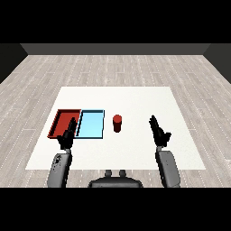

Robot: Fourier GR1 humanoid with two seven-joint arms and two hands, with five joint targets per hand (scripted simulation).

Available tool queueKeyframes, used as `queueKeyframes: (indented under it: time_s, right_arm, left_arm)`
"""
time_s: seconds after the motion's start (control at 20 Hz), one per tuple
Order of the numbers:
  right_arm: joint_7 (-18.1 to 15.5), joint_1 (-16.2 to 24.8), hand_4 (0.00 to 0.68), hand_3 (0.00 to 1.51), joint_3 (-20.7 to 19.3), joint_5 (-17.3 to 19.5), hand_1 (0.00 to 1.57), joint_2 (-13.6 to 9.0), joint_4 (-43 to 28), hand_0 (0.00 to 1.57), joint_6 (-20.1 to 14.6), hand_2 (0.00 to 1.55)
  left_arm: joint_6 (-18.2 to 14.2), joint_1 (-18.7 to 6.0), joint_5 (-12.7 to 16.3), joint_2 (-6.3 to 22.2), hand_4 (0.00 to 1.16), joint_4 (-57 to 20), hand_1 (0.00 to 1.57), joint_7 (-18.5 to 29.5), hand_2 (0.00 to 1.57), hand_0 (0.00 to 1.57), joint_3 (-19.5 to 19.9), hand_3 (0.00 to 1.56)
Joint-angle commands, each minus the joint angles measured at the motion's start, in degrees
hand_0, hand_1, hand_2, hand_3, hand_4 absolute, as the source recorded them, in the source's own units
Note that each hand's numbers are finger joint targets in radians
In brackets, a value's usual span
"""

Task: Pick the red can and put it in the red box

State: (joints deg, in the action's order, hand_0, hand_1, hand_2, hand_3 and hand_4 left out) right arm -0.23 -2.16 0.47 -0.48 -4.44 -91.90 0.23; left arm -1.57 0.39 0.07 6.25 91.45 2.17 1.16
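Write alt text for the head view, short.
A red can stands upright on a white table, untouched, between the robot's two open hands. To its left lie a light blue tray and, beyond that, a red tray; the left hand overlaps the red tray's near edge, the right hand is raised right of the can.
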Motion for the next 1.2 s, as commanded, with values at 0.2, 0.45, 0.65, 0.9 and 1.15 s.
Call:
queueKeyframes:
  time_s: [0.2, 0.45, 0.65, 0.9, 1.15]
  right_arm:
    - [0.9, 1.7, 0.000, 0.00, -1.2, 1.4, 0.00, -1.4, 1.3, 0.00, 1.1, 0.00]
    - [-14.7, 1.3, 0.000, 0.00, -1.8, -3.7, 0.00, 1.2, -1.2, 0.00, 4.8, 0.00]
    - [-16.3, 6.7, 0.000, 0.00, -2.4, -5.5, 0.00, 0.0, -4.1, 0.00, 7.7, 0.00]
    - [-17.5, 1.9, 0.000, 0.00, -4.0, -4.9, 0.00, -0.5, 0.8, 0.00, 7.9, 0.00]
    - [-16.7, -0.5, 0.000, 0.00, -1.5, -2.0, 0.00, 2.5, 1.1, 0.00, 4.1, 0.00]
  left_arm:
    - [1.6, 1.3, -1.6, 0.7, 0.00, -1.5, 0.00, -3.1, 0.00, 0.00, 0.1, 0.00]
    - [4.8, 0.7, 4.3, -1.2, 0.00, 4.6, 0.00, 17.4, 0.00, 0.00, 2.6, 0.00]
    - [5.9, 5.1, 3.0, -3.3, 0.00, 1.5, 0.00, 25.3, 0.00, 0.00, 1.0, 0.00]
    - [6.1, -0.4, 2.8, -3.4, 0.00, -3.8, 0.00, 26.3, 0.00, 0.00, 1.7, 0.00]
    - [6.3, 0.2, 2.7, -2.2, 0.00, 0.5, 0.00, 22.9, 0.00, 0.00, 2.3, 0.00]
